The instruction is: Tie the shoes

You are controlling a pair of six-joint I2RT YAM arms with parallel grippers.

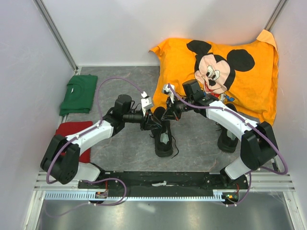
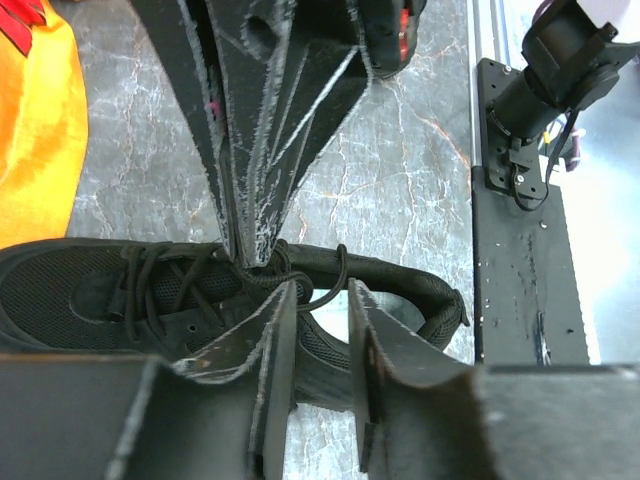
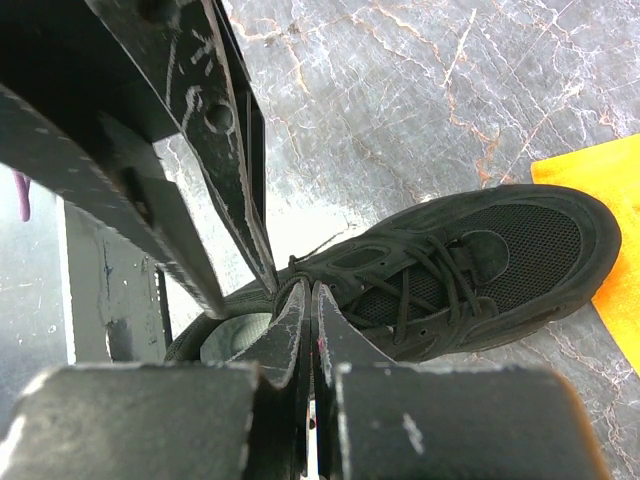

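One black shoe (image 1: 164,143) lies mid-table, toe pointing away from the arms, and both grippers meet over its laces. It also shows in the left wrist view (image 2: 90,290) and the right wrist view (image 3: 510,245). My right gripper (image 1: 167,115) (image 3: 311,288) is shut, with a thin black lace (image 3: 283,292) looped at its tips. My left gripper (image 1: 152,120) (image 2: 322,290) is open, and a lace loop (image 2: 335,275) lies at its tips above the shoe's opening. The second black shoe (image 1: 226,140) stands to the right, partly hidden under my right arm.
An orange Mickey Mouse cloth (image 1: 230,72) lies at the back right, close to the shoes. A folded green shirt (image 1: 79,93) and a red cloth (image 1: 76,130) lie at the left. White walls enclose the table. The black base rail (image 1: 158,181) runs along the near edge.
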